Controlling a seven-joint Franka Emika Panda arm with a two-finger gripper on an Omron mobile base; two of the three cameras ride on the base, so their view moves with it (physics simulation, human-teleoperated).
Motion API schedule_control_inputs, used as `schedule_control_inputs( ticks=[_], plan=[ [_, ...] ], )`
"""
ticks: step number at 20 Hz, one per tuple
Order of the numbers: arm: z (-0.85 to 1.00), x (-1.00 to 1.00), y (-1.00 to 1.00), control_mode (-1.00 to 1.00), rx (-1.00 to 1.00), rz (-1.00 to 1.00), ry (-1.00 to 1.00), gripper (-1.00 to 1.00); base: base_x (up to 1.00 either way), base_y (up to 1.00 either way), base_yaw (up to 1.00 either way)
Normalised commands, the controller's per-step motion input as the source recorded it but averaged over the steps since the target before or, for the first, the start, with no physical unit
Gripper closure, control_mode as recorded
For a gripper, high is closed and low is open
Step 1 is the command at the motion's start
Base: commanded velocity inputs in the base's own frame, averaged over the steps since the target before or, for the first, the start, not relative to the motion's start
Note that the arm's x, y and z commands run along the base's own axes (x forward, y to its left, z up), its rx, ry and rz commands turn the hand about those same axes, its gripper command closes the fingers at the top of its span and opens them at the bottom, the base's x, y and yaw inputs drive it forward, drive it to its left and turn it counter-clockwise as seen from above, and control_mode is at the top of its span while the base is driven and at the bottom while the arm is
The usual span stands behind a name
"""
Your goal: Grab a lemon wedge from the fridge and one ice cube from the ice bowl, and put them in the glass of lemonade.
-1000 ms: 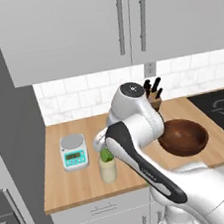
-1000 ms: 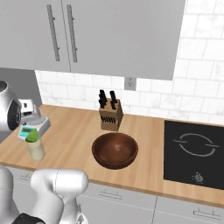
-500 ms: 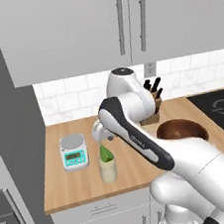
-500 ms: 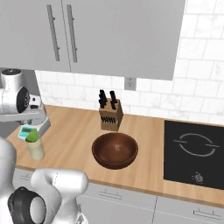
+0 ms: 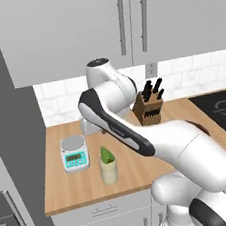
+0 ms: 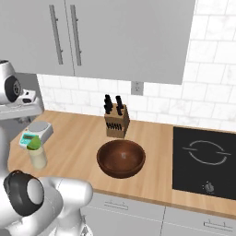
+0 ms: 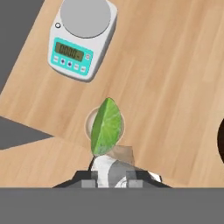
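The lemon wedge (image 7: 106, 127) stands point-up inside the glass of lemonade (image 7: 89, 127), which sits on the wooden counter. The same wedge (image 5: 107, 155) (image 6: 33, 144) pokes out of the glass (image 5: 109, 172) (image 6: 38, 158) in both base views. My gripper (image 7: 111, 183) hangs well above the glass, looking straight down on it, shut and holding nothing. The ice bowl (image 6: 121, 158) sits mid-counter to the right of the glass, in front of the knife block. In the left base view my arm hides most of it. The fridge's grey side (image 5: 11, 148) borders the counter's left end.
A teal-and-white kitchen scale (image 5: 74, 153) (image 7: 82, 37) stands just behind and left of the glass. A knife block (image 6: 116, 120) sits by the tiled wall, and a black cooktop (image 6: 205, 159) lies at the right. Wall cupboards hang above.
My hand has risen from just above the glass and pulled back toward the wall, the arm swinging up. The wedge stays in the glass; nothing else moved.
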Motion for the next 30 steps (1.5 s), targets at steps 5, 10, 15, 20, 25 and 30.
schedule_control_inputs(
  ticks=[5,10,15,20,25,30],
  plan=[
    [0.0,0.32,0.23,-1.0,-0.07,-0.02,0.0,1.0,0.0,0.0,0.0],
    [-0.06,0.23,0.0,-1.0,0.0,0.0,0.0,1.0,0.0,0.0,0.0],
    [-0.38,0.02,0.08,-1.0,0.0,0.0,0.0,1.0,0.0,0.0,0.0],
    [-0.33,-0.06,0.09,-1.0,0.0,0.0,0.0,1.0,0.0,0.0,0.0],
    [-0.2,0.0,0.0,-1.0,0.0,0.0,0.0,1.0,0.0,0.0,0.0],
    [-0.31,0.0,0.0,-1.0,0.0,0.0,0.0,1.0,0.0,0.0,0.0]
  ],
)
